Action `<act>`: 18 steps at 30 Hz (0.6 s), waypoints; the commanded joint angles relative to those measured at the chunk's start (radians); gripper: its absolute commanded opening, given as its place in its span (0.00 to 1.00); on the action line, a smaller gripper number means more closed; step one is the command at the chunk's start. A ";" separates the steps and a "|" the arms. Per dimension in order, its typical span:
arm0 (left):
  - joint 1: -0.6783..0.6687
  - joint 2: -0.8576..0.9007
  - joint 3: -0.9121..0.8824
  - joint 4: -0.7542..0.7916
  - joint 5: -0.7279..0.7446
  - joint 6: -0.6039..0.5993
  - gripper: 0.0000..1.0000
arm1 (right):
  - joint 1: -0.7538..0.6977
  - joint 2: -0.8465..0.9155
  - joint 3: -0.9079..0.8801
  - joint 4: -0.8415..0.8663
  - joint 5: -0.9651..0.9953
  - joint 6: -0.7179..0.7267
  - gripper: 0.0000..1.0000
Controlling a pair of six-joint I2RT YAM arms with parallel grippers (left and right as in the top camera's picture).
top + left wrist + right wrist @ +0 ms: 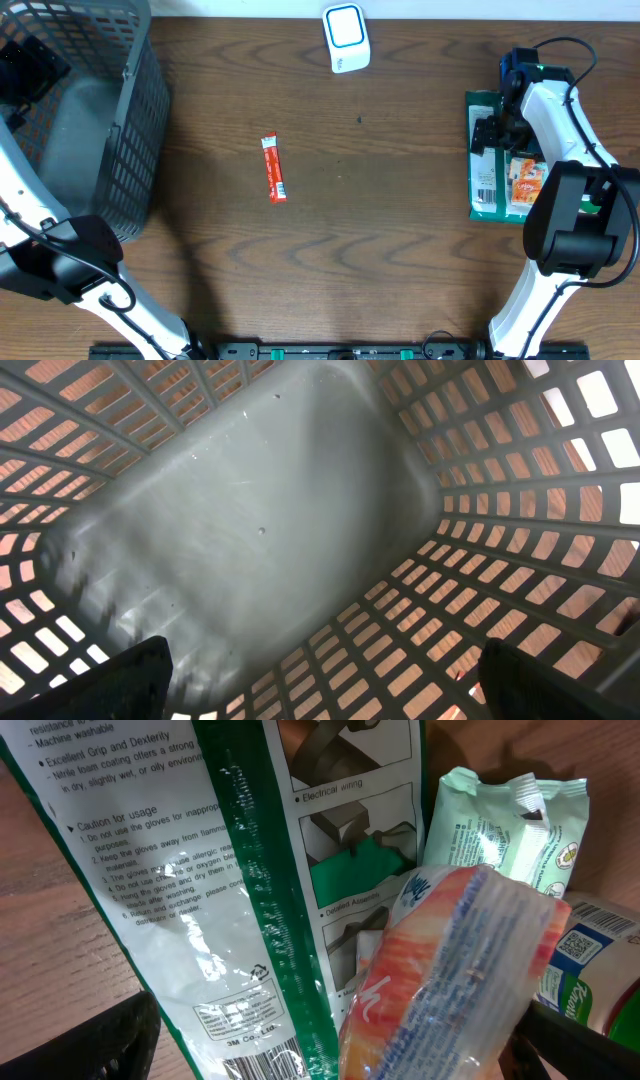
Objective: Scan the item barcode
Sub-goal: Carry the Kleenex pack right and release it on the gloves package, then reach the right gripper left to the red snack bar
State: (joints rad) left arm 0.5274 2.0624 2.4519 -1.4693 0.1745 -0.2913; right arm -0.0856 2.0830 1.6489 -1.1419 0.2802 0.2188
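Note:
The white barcode scanner with a blue face stands at the table's far edge. A thin red sachet lies alone mid-table. My right gripper hovers over a pile of items at the right. In the right wrist view it is open, its fingers wide on either side of a green-and-white glove package and an orange packet, gripping neither. The glove package's barcode shows at the bottom edge. My left gripper is open and empty inside the grey basket.
The grey mesh basket fills the table's left end. In the right pile there is also a mint-green pack and a labelled round container. Bare wood lies between the basket and the pile.

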 commanded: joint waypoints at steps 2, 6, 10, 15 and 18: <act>0.000 -0.022 0.017 -0.003 -0.003 -0.001 0.98 | -0.001 -0.001 -0.003 -0.013 -0.008 0.005 0.99; 0.000 -0.022 0.017 -0.003 -0.003 -0.001 0.98 | 0.000 -0.001 -0.003 -0.026 -0.050 -0.032 0.01; 0.000 -0.022 0.017 -0.004 -0.003 -0.001 0.98 | 0.000 -0.001 -0.003 -0.028 -0.050 -0.033 0.99; 0.000 -0.022 0.017 -0.003 -0.003 -0.001 0.98 | 0.000 -0.001 -0.003 -0.034 -0.050 -0.033 0.92; 0.000 -0.022 0.017 -0.003 -0.003 -0.001 0.97 | -0.001 -0.001 -0.003 -0.051 -0.050 -0.033 0.58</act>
State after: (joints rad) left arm 0.5274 2.0628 2.4519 -1.4693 0.1749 -0.2913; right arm -0.0856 2.0830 1.6485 -1.1835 0.2314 0.1864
